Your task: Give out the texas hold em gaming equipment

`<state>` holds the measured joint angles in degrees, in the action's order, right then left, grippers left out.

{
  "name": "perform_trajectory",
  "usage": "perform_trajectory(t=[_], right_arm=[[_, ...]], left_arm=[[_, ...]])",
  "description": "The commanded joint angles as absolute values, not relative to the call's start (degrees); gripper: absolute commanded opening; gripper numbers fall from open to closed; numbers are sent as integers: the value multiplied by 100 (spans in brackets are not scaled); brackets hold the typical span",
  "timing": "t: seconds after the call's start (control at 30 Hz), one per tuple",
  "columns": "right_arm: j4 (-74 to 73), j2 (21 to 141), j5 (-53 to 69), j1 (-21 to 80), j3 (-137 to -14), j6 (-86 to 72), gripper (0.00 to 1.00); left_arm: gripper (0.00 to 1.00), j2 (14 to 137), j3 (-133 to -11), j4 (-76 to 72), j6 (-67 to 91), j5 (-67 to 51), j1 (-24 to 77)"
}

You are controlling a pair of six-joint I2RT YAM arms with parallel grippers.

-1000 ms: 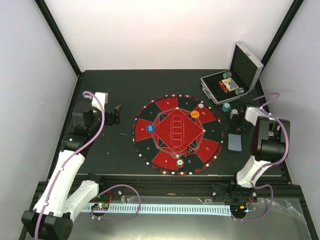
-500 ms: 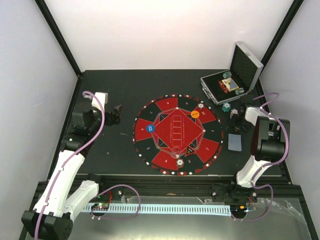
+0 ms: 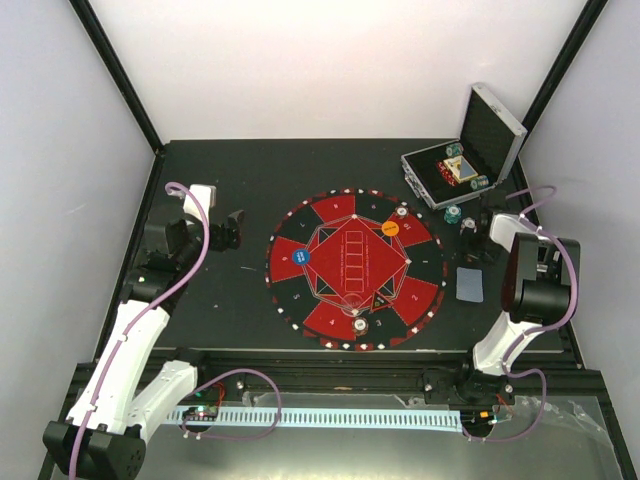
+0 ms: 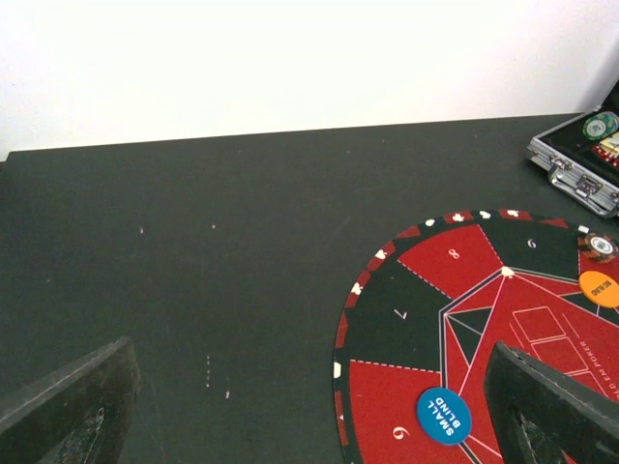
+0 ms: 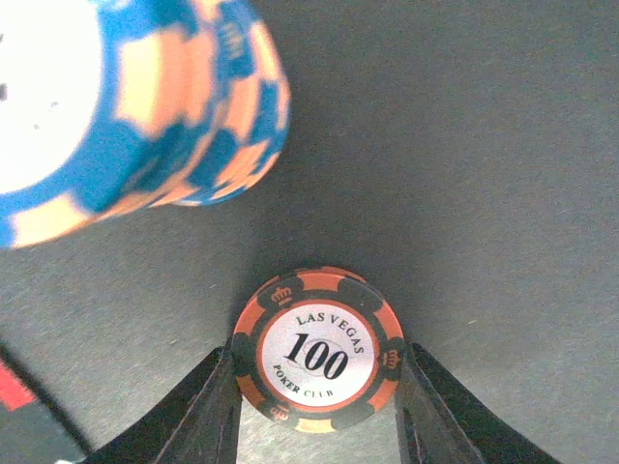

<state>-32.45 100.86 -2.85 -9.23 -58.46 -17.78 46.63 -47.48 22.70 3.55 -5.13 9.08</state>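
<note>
On my right wrist view the right gripper [image 5: 317,391] has its two fingers [image 5: 208,411] set against opposite sides of an orange-and-black chip [image 5: 317,360] marked 100, which lies flat on the dark table [image 4: 193,242]; I read that as a grip on the chip's rim. A blurred blue-and-cream chip stack [image 5: 106,106] sits just beyond it, close to the lens. From overhead, that gripper is down on the bare table between the round mat [image 3: 420,300] and the open silver case [image 3: 495,125], and a grey-blue card [image 3: 470,284] lies face down nearer to me. On the mat I see a blue disc [image 3: 306,256] at the left, an orange disc [image 3: 390,229] at the far right and a black triangle marker [image 3: 381,300] near the front. My left gripper [image 3: 232,225] hangs left of the mat with its jaws spread wide, holding nothing.
</note>
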Motion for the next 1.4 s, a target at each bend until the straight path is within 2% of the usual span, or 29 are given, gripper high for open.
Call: perform_trajectory(t=[0.0,0.27,0.53,0.97,1.37], right_arm=[[-3443,9898,-18,-685,-5885,-1692,37],[-3791,9706,-134,53,-6170,-1686,37],[-4314,9886,-348,1409,-6979,-1751,38],[-4632,11349,-79,3545,-8752,-2015,38],[-4967,12725,92,4779,-10501,-2018,38]], left_arm=[[99,4632,-4790,2277,358,-487,939],[99,4632,-4785,2276,352,-492,932],[99,4616,-4790,2279,352,-500,937],[99,4601,-4787,2286,354,-480,933],[99,4520,-4774,2277,369,-403,933]])
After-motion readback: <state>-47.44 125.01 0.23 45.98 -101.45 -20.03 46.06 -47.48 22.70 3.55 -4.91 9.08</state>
